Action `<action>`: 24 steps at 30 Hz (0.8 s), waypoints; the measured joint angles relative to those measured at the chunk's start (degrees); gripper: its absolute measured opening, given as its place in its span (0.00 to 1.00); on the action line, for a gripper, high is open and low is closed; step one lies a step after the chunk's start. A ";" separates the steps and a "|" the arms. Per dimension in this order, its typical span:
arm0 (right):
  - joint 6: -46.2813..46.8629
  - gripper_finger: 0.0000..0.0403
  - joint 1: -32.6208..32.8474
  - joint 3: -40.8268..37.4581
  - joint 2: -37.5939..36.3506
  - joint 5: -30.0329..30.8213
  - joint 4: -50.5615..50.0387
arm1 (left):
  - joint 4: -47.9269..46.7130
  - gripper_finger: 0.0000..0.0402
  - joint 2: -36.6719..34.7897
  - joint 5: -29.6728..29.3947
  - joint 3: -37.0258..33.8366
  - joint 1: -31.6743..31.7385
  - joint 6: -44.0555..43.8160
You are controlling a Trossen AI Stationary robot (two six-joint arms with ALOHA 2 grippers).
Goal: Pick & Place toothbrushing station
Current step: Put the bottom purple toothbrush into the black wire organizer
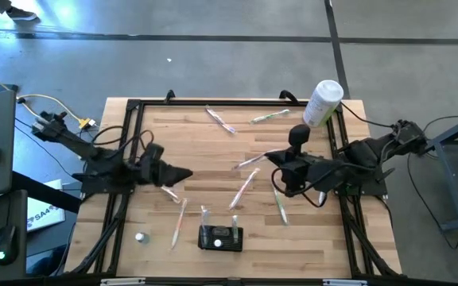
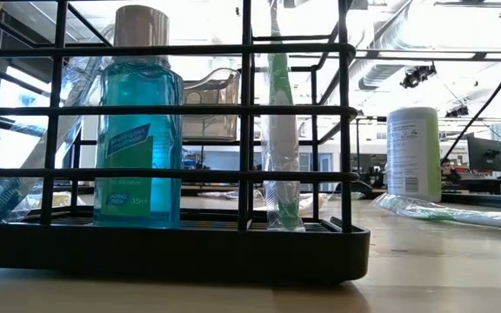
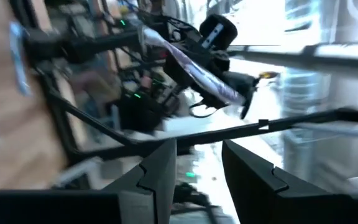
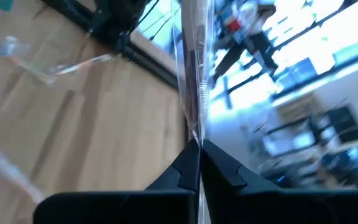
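Right now we see the small black wire-framed toothbrushing station (image 1: 220,237) sitting low in the centre of the high view, near the front edge of the pale wooden surface (image 1: 197,135). In the low view it fills the left and middle of the frame, holding a blue mouthwash bottle with a grey cap (image 2: 137,122) and a green-and-white toothbrush in clear wrap (image 2: 281,130) standing upright just right of it.

We find the right hand (image 1: 270,156) right of centre in the high view, its fingers pressed together on a clear-wrapped toothbrush (image 4: 193,81) that runs up the middle of the right wrist view from the pinched tips. The left hand (image 1: 188,175) sits left of centre, its fingers (image 3: 157,177) partly spread with nothing between them.

Several more wrapped toothbrushes (image 1: 245,187) lie scattered across the boards. A tall white cylindrical container with a green label (image 1: 323,103) stands at the upper right of the surface.
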 joint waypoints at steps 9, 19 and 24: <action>-23.00 0.01 -1.17 0.00 0.00 0.86 12.44 | 10.26 0.32 5.52 10.67 2.20 10.23 -5.45; -38.68 0.01 -1.15 0.00 3.83 5.61 17.98 | 9.95 0.32 14.56 25.94 12.25 17.07 -7.84; -41.51 0.01 -0.64 0.00 4.87 7.03 19.19 | 8.29 0.32 15.97 30.02 13.49 19.86 -10.05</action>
